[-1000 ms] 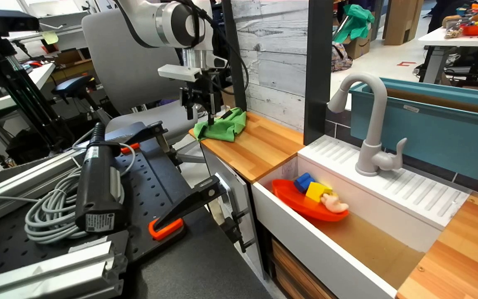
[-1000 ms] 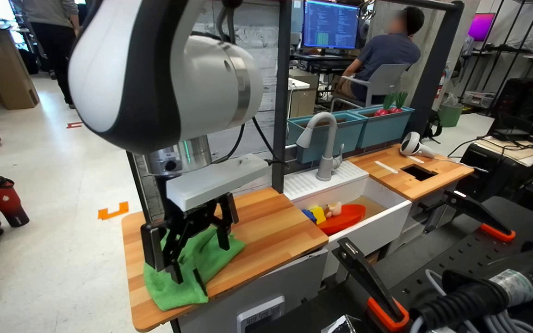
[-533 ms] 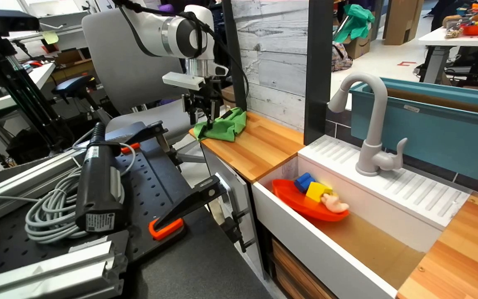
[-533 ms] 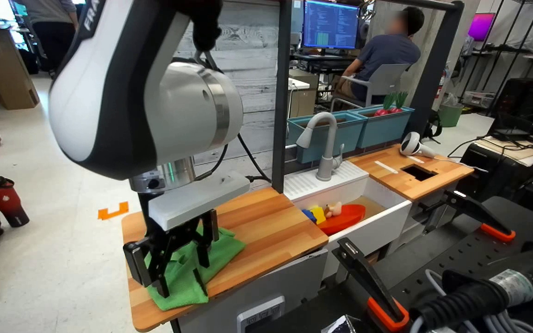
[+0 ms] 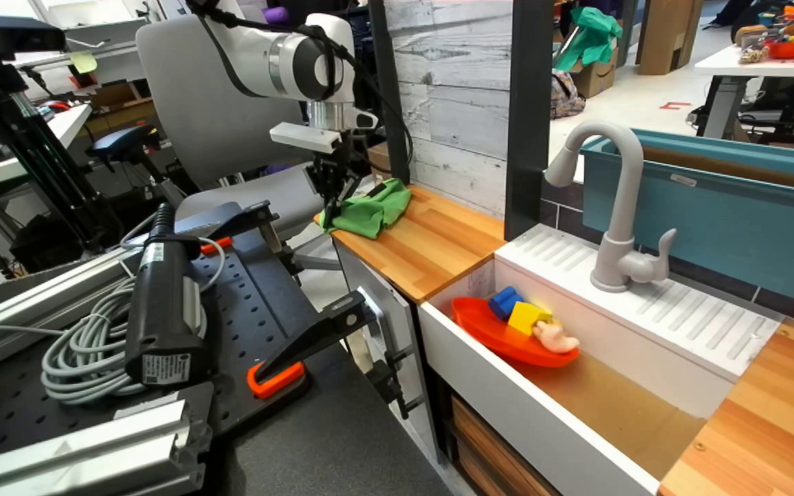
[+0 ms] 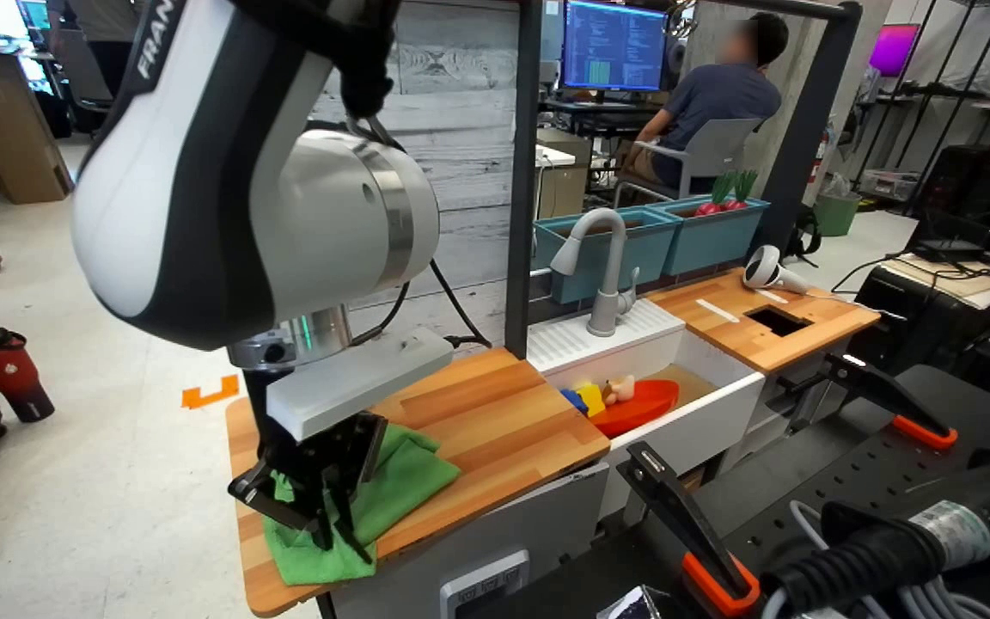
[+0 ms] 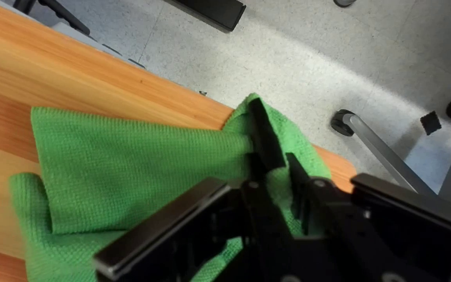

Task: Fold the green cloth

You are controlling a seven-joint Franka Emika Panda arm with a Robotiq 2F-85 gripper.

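Note:
The green cloth (image 6: 413, 481) lies rumpled and partly doubled over at the counter's end, seen in all views. In the wrist view a flat layer of the cloth (image 7: 131, 168) spreads to the left, and a corner reaches past the counter edge. My gripper (image 7: 272, 156) points down over that corner. Its fingers are drawn close together, with a pinch of cloth bulging between them beside a black strip (image 7: 265, 133). In both exterior views the gripper (image 5: 331, 219) (image 6: 342, 535) has its tips down in the cloth near the counter's outer edge.
The wooden counter (image 5: 431, 238) runs from the cloth to a sink (image 5: 542, 427) holding a red boat-shaped dish (image 5: 507, 341) with toy pieces. A grey faucet (image 5: 617, 207) rises behind it. A wood-plank panel (image 5: 452, 103) stands behind the counter; the black bench (image 5: 342, 427) lies in front.
The gripper has come down and shifted toward the counter's outer end. Its fingers have swung from wide apart to close together, gathering cloth between them. The cloth's near part has shifted slightly.

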